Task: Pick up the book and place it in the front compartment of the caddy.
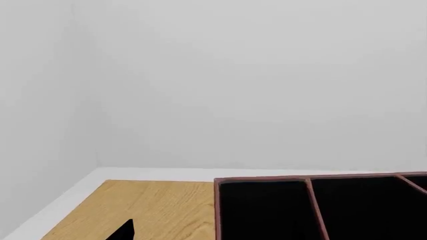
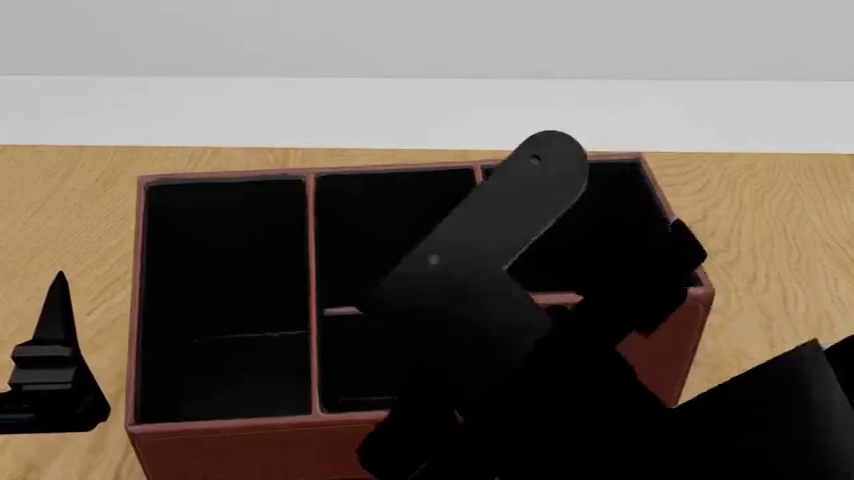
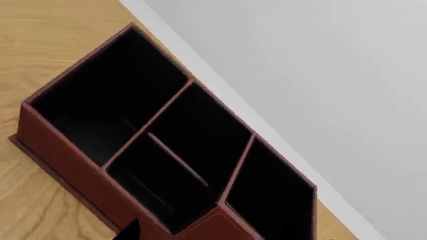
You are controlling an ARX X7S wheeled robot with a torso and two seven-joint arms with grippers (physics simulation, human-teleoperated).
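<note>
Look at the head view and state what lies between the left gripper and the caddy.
Nothing but bare wooden table. The head view shows an empty strip of it separating the left gripper from the caddy.

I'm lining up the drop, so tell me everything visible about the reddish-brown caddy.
The reddish-brown leather-look box caddy stands upright on the wooden table, open-topped, with a black interior. Thin reddish dividers split it into one long bay on the robot's left, a middle column cut by a cross divider, and a right bay. The right arm hangs over it, hiding part. No book shows inside.
</note>
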